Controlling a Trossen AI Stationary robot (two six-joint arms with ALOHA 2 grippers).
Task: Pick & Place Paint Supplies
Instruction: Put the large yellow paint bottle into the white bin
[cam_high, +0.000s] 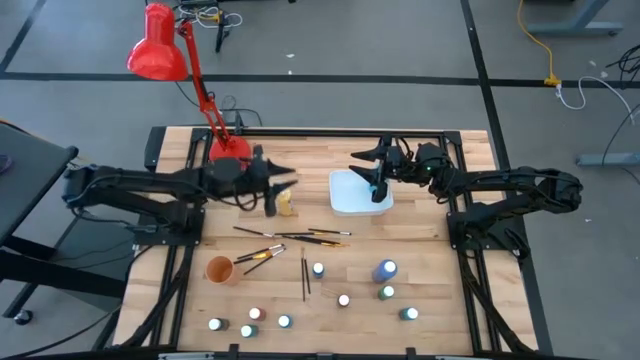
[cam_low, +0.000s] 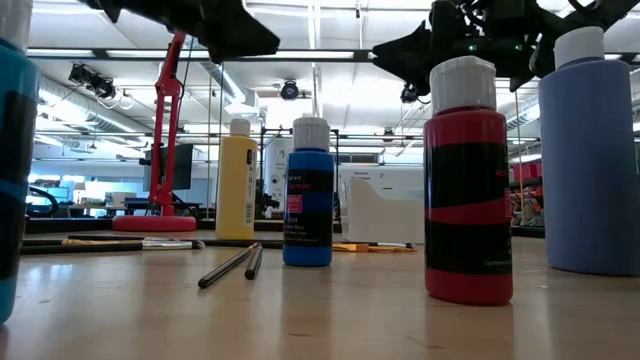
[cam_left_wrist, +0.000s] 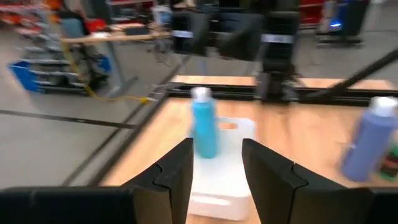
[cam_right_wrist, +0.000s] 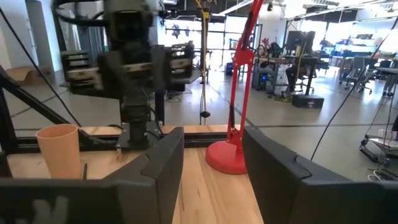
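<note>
Here, upright on the tabletop (cam_high: 420, 255): small paint bottles, a blue one (cam_low: 307, 192), a yellow one (cam_low: 237, 180), a white-capped red one (cam_low: 467, 180); thin dark paintbrushes (cam_high: 290, 236) flat mid-table. Left gripper (cam_high: 285, 186) raised, fingers (cam_left_wrist: 177, 177) parted, empty. Right gripper (cam_high: 358, 161) over the white tray (cam_high: 345, 200), likewise spread, empty. Cut off at the low view's edge: a teal bottle (cam_low: 14, 150).

Grey floor (cam_high: 400, 60) with dark seams — red desk lamp (cam_high: 160, 45) behind.
</note>
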